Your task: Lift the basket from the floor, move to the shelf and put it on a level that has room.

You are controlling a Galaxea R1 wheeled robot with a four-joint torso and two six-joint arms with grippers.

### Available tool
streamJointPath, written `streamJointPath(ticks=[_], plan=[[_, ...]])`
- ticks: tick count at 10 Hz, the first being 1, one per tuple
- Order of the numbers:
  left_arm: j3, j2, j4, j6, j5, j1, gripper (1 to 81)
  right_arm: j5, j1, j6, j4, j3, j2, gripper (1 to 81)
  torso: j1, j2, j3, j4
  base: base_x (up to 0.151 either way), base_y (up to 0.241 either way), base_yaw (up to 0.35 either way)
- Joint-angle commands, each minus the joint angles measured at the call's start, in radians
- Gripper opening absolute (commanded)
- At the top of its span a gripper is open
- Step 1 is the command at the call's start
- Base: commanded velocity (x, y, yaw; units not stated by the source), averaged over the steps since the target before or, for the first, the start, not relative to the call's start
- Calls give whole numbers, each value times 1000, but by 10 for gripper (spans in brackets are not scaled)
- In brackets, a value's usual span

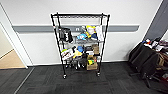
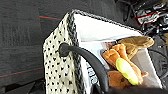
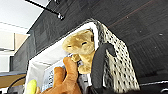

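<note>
The basket (image 2: 58,72) is cream with small dark spots, a braided rim and a pale lining. It holds brown plush toys (image 2: 120,57) and a yellow-green piece (image 2: 126,71). It hangs tilted over the floor (image 2: 22,37) of dark grey carpet. My left gripper (image 2: 105,90) holds one dark loop handle (image 2: 87,58), pulled taut. In the right wrist view the basket (image 3: 117,65) shows a tan plush (image 3: 80,46), and my right gripper (image 3: 96,90) holds the other handle (image 3: 98,62). Ahead, the black wire shelf (image 1: 79,42) stands against the wall, its top level (image 1: 80,15) bare.
The shelf's lower tiers are crowded with toys and boxes (image 1: 91,62). A doorway with tan wooden flooring (image 1: 10,60) opens at the left. Dark chairs and cluttered items (image 1: 150,60) stand at the right. Carpet (image 1: 82,83) stretches between me and the shelf.
</note>
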Motion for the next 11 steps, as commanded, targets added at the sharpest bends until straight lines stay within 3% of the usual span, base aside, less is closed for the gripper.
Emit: streamJointPath(ticks=[1, 4, 5, 6, 11], plan=[[37, -30, -24, 0, 55, -110, 10, -38, 119, 7, 12, 32, -18, 10, -63, 97, 74, 0, 0, 0, 0], [37, -39, -25, 0, 53, -104, 10, -41, 115, 7, 10, 29, -18, 10, -123, 190, 120, 0, 0, 0, 0], [37, -38, -25, 0, 53, -104, 10, -41, 114, 7, 10, 29, -18, 10, -145, 223, 76, 0, 0, 0, 0], [37, -38, -25, 0, 51, -103, 10, -41, 112, 7, 10, 26, -18, 10, -104, 157, 85, 0, 0, 0, 0], [82, -84, -46, 0, 41, -95, 10, -43, 108, -1, 5, 53, -16, 10, -128, 192, 95, -1, 0, 0, 0]])
